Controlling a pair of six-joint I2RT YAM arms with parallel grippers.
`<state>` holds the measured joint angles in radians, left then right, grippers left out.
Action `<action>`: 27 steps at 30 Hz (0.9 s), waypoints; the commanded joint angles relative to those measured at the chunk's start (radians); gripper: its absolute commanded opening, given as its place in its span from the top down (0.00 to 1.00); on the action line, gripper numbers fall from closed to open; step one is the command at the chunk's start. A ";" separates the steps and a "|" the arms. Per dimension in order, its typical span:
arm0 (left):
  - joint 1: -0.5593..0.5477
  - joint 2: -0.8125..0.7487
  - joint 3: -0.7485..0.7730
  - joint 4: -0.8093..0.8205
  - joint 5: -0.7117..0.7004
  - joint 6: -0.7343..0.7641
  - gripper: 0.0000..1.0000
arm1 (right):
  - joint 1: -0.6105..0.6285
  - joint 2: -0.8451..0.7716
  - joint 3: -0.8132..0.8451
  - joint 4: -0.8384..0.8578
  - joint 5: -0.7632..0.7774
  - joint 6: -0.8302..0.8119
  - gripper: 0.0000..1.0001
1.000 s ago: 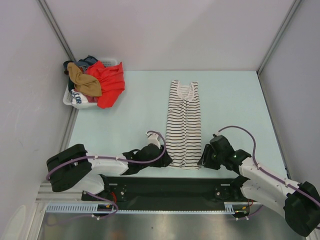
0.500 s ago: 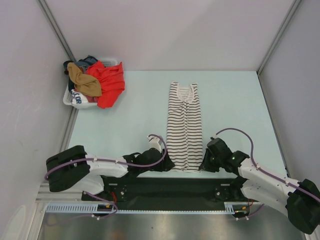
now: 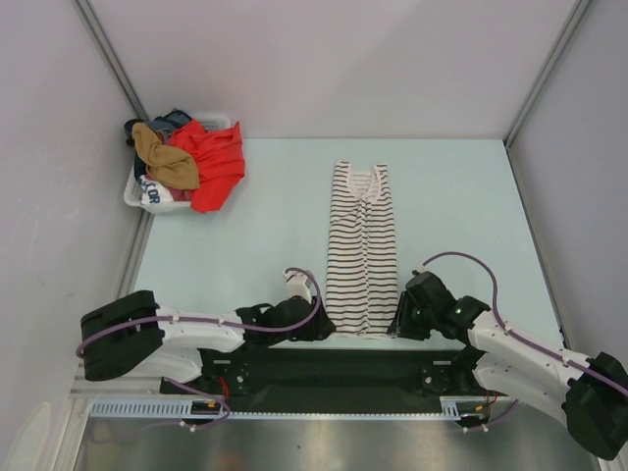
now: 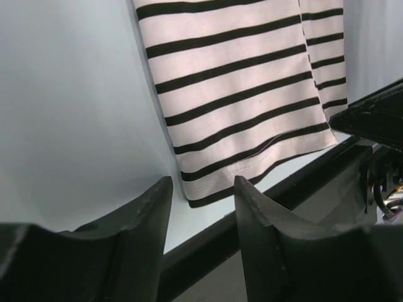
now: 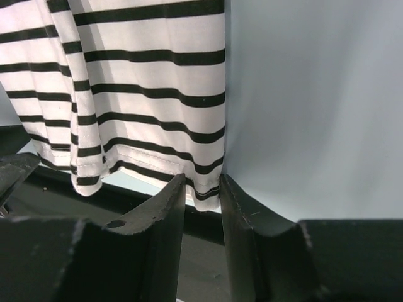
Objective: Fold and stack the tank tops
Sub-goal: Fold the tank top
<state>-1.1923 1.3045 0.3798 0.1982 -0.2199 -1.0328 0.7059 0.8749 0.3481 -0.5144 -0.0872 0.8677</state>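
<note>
Striped tank top (image 3: 360, 250) lies flat in the middle of the table (image 3: 235, 235), folded lengthwise into a narrow strip. Neckline points to the top of the overhead frame, and the hem sits at the table's lower edge.

Left gripper (image 3: 324, 324) sits low at the hem's left corner.
- In its wrist view the gripper (image 4: 201, 184) shows jaws parted, with a clear gap between the dark fingers (image 4: 141, 220).
- The corner of the striped top (image 4: 239, 94) lies in the mouth of that gap.
- Cloth is flat and unlifted, and neither finger presses on it.

Right gripper (image 3: 397, 322) sits low at the hem's right corner.
- In its wrist view the gripper (image 5: 201, 179) shows jaws parted by a narrower slot than on the left.
- The corner of the striped top (image 5: 145, 82) reaches into the slot at the fingertips (image 5: 170, 195).
- Daylight shows down the slot, so the jaws are not closed on the cloth, and nothing is lifted.

White laundry basket (image 3: 135, 196) stands in the upper left of the overhead frame, against the wall. Tan-brown tank top (image 3: 162, 162) is heaped on top of it, beside a red garment (image 3: 218, 162) that spills over the rim onto the table, with darker clothes behind
</note>
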 commanded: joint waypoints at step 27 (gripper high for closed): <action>0.009 -0.071 0.165 -0.338 -0.049 0.089 1.00 | 0.018 0.030 0.242 -0.110 0.029 -0.082 1.00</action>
<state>-1.2098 1.2270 0.4759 -0.1307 -0.2810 -1.0073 0.7204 0.8864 0.5312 -0.6476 -0.0681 0.8131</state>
